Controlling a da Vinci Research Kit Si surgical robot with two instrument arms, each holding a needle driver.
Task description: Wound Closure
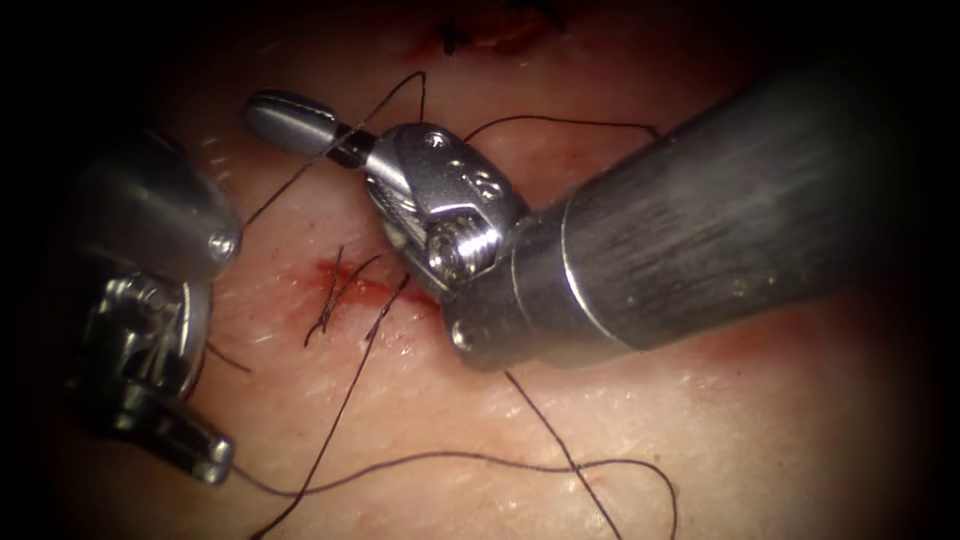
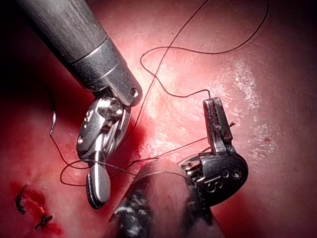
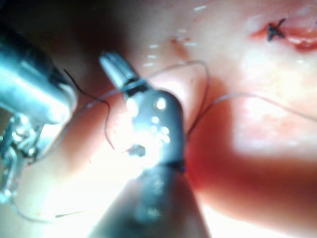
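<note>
Tissue (image 1: 760, 420) lies under both tools, pale, with red fluid (image 2: 141, 136) pooled just beside the right tool's wrist.

Right arm's tool (image 1: 285, 120): jaws clenched together. The thread (image 1: 450, 457) crosses them at their base, next to the wrist. I cannot tell whether it is pinched there or only lies round them.

Left arm's tool (image 1: 205, 455) sits well apart from the right tool's jaws. Its jaws look closed on the thread: in both the endoscope view and the left wrist view a strand runs straight into their tip. From that tip the strand runs over the tissue and curls in a loop below the right tool's shaft.

Cut (image 1: 350, 285): a short red line just below the right tool's wrist, between the two tools and nearer the right one.

Thread ends (image 1: 325, 305): short dark ends stand up out of the cut, with a longer strand trailing away from it past the left tool's jaws.

A knotted stitch (image 1: 450, 40) lies beyond the right tool's jaws, on a second red mark.
</note>
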